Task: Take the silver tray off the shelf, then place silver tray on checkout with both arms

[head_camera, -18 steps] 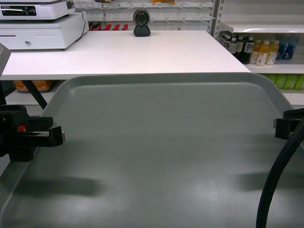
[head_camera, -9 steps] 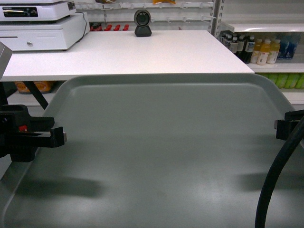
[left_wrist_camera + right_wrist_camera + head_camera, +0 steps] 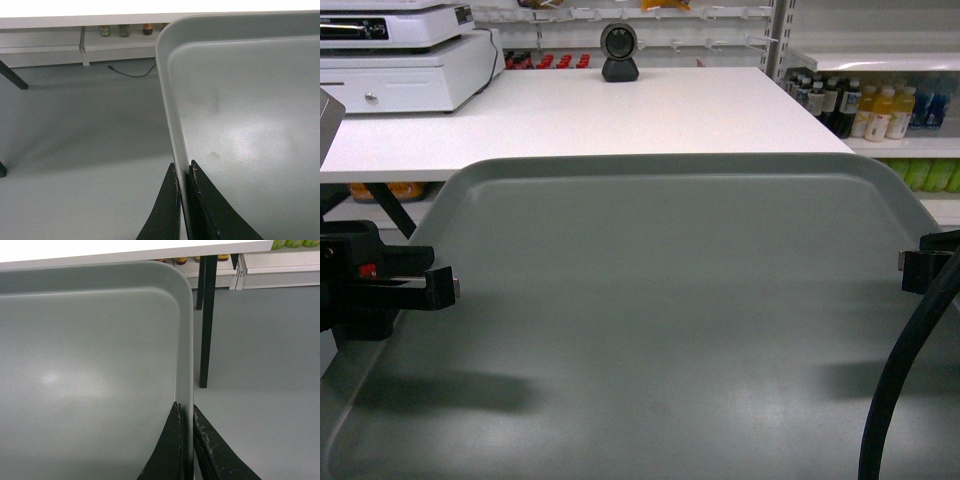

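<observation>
Tray carry under way — left gripper (image 3: 183,172) and right gripper (image 3: 186,412) each pinch a side rim of the silver tray (image 3: 660,320), held between them just short of the checkout (image 3: 620,115). Next call: advance level, then lower together.

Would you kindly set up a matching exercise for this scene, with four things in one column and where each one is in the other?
Things:
1. tray
2. scanner
3. cash register
4. drink bottles

Places:
A. on the shelf to the right of the checkout
B. at the far middle edge of the checkout
C. clamped by its rim on both sides, left gripper and right gripper
D. on the far left corner of the checkout

Pairs: 1-C, 2-B, 3-D, 4-A
</observation>
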You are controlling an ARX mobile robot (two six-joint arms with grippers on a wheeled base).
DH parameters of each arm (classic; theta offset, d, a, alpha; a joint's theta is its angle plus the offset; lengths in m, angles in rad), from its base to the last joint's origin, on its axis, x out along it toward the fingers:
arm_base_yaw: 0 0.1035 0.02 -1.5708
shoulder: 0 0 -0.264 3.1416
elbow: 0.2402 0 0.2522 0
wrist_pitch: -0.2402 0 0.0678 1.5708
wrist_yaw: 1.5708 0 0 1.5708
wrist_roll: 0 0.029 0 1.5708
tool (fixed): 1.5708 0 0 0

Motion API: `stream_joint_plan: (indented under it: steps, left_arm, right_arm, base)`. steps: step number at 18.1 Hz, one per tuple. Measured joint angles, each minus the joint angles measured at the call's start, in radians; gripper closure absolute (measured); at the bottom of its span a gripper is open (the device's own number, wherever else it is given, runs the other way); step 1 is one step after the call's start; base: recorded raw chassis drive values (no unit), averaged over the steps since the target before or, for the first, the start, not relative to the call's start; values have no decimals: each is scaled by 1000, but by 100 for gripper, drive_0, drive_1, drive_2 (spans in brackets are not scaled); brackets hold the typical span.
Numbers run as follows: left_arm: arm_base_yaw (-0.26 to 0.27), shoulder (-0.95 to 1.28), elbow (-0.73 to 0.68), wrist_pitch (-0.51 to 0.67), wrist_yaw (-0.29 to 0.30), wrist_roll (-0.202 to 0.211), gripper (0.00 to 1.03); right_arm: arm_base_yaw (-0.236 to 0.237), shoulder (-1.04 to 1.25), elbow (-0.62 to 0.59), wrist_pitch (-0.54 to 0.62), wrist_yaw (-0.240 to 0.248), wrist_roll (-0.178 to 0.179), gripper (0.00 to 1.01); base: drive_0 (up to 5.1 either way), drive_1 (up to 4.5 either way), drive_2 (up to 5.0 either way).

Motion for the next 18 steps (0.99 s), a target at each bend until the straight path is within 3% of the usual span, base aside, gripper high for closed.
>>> stream_joint_plan:
  steps: [18]
  left_arm:
    - [0, 0, 0, 1, 1, 0, 100]
  right_arm:
    - [-4, 0, 0, -1, -3, 0, 98]
  base:
    - [3, 426, -420]
